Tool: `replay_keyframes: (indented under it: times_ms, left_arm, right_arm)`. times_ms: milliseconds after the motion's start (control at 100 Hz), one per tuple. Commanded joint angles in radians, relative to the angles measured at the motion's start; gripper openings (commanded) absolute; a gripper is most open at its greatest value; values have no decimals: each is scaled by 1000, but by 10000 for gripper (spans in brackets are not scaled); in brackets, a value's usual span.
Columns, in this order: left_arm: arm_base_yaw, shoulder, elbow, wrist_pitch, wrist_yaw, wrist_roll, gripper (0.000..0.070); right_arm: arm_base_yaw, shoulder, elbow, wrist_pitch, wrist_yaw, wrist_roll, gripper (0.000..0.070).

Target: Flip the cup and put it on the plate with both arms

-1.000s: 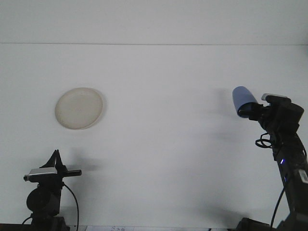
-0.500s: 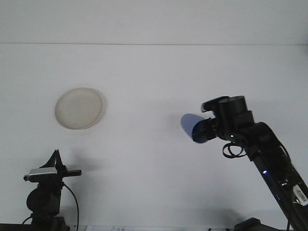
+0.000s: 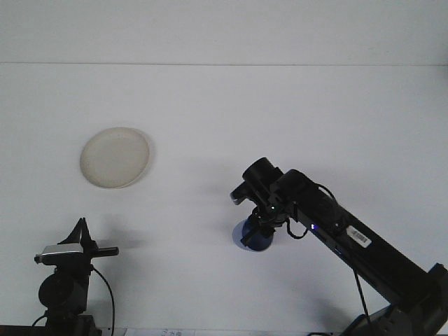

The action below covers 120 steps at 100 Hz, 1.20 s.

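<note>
Fingers of our right gripper (image 3: 257, 227) clamp the blue plastic cup (image 3: 253, 239) mid-table, toward the front edge. Release risk: it tips. Round cream plate (image 3: 115, 157) sits well apart, left.

white table (image 3: 280, 105), cream plate (image 3: 115, 157) left, blue cup (image 3: 253, 238) centre

Lab, bare white table (image 3: 294, 112), robot arms

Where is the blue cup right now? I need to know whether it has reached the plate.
Not on the plate: in the front view the blue cup sits low and right of centre, under the right gripper, well apart from the plate at upper left.
</note>
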Motion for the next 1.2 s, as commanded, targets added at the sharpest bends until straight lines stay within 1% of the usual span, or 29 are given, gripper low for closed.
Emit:
replay_keyframes:
  times_ms: [0,490,900,980,1010,1060,1110,1120,1130,1140,1170,1190]
  left_arm:
    - [0,-2,-19,13,2,-5,14]
    - [0,-2,-19,13,2,-5,14]
    - [0,-2,-19,13,2,-5,14]
    - [0,-2,-19,13,2,-5,15]
    - [0,-2,-19,13,2,-5,14]
    - [0,-2,-19,13,2,-5,14]
    - [0,-2,-19,13,2,-5,14]
    - [0,-2,-19,13,2,-5,14]
    - [0,-2,-19,13,2,-5,14]
    - [0,-2,-19,13,2,-5,14]
    - [0,-2,-19,13,2,-5,14]
    - [0,-2,-19,13,2,-5,14]
  right_arm:
    - [28,27,23,1,-1,-15,4]
    - [139,39,23,-30,-2,-14,4]
    - [163,88,23,-76,-5,-15,5]
    - [166,97,23,-75,-5,-15,19]
    - [167,97,23,-72,-5,-14,48]
    - [169,97,23,-68,-5,-13,168]
    - [171,97,23,-65,-5,-11,319]
    - [171,97,23,-65,-5,-11,332]
    - [171,97,23,-65,-5,-11,373]
    - [171,97,23,-66,-5,-11,399]
    - [171,97,24,-68,-5,-10,456]
    - [171,97,26,-71,-5,-10,474]
